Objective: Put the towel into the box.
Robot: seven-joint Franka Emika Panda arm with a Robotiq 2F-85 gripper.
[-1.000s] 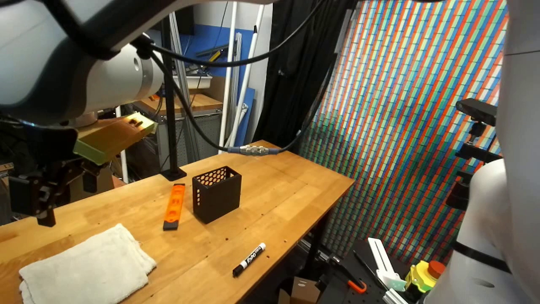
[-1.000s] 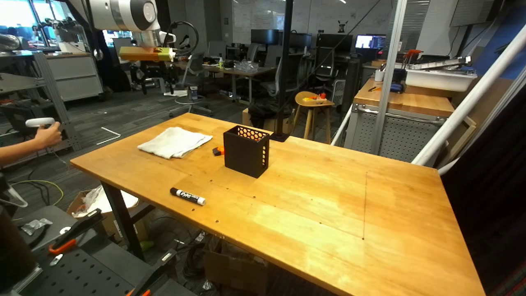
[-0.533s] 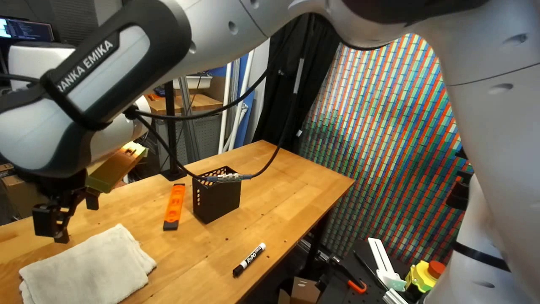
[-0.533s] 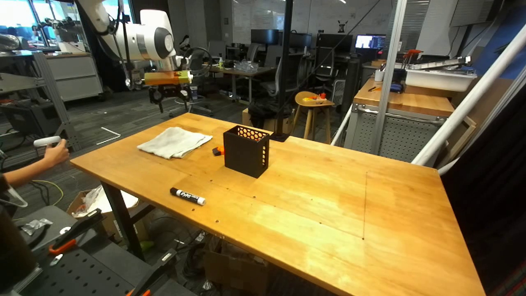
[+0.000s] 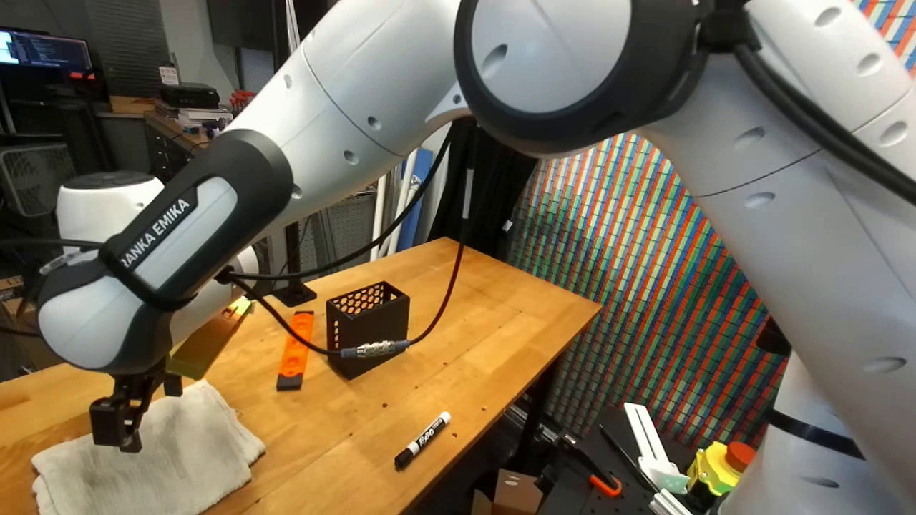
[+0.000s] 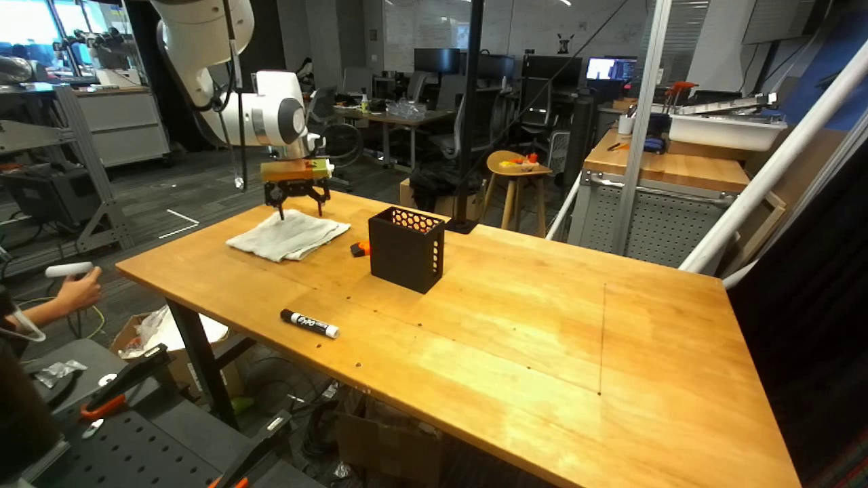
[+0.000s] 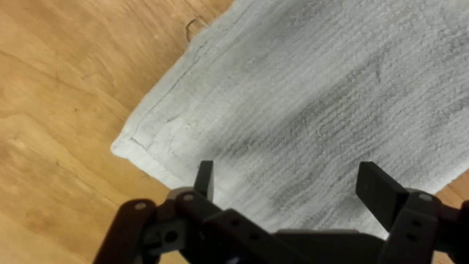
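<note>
The white folded towel lies flat on the wooden table in both exterior views (image 5: 175, 465) (image 6: 288, 237). It fills much of the wrist view (image 7: 293, 110), with one corner pointing left. The black box, open at the top with honeycomb holes, stands upright on the table in both exterior views (image 5: 371, 325) (image 6: 405, 254). My gripper is open and empty in both exterior views (image 5: 152, 417) (image 6: 302, 213), pointing down over the towel. In the wrist view the fingers (image 7: 285, 172) are wide apart with towel below them. I cannot tell whether the fingertips touch it.
An orange level (image 5: 295, 350) lies between towel and box. A marker (image 5: 422, 440) lies near the table's edge. A black post (image 6: 468, 135) rises at the table's edge behind the box. My arm's cable (image 5: 372, 349) hangs before the box in an exterior view. A person's hand (image 6: 80, 291) holds a controller.
My gripper has come down from high beside the table to just over the towel, staying open. The towel, box, level and marker have not moved.
</note>
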